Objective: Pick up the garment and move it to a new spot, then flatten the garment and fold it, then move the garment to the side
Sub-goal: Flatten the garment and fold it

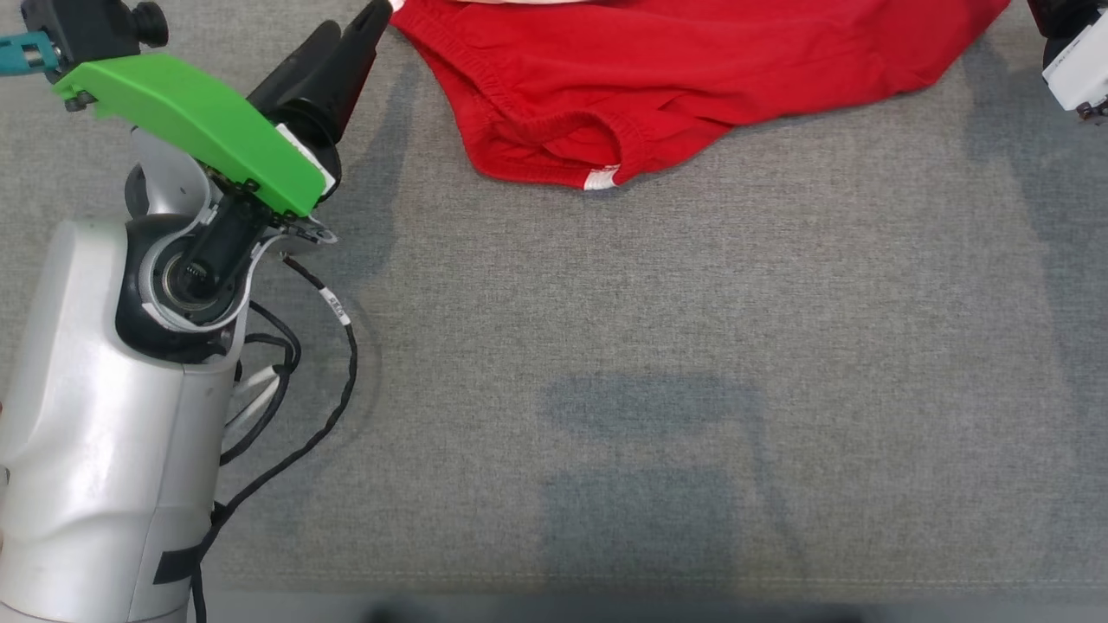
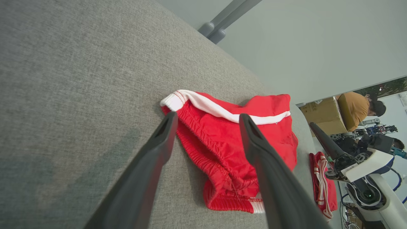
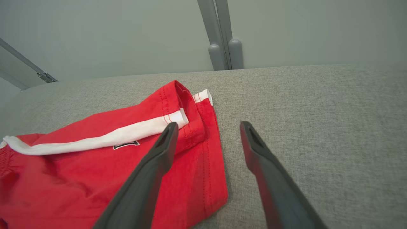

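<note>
The red shorts (image 2: 222,140) are lying rumpled on the grey table (image 2: 79,79), just ahead of my left pincer (image 2: 207,117), whose fingers are standing spread with nothing between them. My right pincer (image 3: 206,125) is hovering spread and empty too, one finger over the shorts' white-striped hem, the other over bare table.

On worktop (image 1: 692,363), far side, ctr to R: garment (image 1: 692,69). At its L end, over corner: left gripper (image 2: 207,117). At its R end, straddling edge: right gripper (image 3: 209,124).
</note>
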### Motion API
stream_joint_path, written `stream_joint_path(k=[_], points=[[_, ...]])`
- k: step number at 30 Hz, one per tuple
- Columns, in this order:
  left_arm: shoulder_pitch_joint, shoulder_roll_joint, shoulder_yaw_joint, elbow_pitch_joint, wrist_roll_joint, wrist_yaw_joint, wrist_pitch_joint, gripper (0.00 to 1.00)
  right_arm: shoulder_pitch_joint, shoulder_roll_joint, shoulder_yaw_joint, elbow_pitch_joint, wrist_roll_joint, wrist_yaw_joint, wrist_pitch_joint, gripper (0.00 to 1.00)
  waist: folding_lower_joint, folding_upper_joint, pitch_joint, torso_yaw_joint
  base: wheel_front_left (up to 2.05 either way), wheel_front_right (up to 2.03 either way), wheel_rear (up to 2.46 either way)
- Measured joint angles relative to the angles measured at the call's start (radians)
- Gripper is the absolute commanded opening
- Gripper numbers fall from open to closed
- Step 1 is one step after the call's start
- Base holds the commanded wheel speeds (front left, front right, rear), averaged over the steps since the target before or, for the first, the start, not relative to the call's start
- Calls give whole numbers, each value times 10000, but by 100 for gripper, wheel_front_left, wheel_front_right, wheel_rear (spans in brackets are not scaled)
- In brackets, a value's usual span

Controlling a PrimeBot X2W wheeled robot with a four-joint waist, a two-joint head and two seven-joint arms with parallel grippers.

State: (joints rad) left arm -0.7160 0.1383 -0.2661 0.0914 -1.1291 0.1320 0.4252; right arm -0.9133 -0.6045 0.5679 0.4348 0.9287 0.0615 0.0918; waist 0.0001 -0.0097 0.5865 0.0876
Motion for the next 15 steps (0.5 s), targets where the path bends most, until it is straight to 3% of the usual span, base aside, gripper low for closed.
stream_joint_path(k=[7,15], points=[[41,493,-696,-951,1818,-2,-936,100,-2,-4,-105,307,48,-17,161,100,0,0,57,344,0,0,0],[1100,290,-995,-1446,2050,-2,-1452,100,-12,123,-61,518,52,-12,240,100,0,0,123,844,0,0,0]])
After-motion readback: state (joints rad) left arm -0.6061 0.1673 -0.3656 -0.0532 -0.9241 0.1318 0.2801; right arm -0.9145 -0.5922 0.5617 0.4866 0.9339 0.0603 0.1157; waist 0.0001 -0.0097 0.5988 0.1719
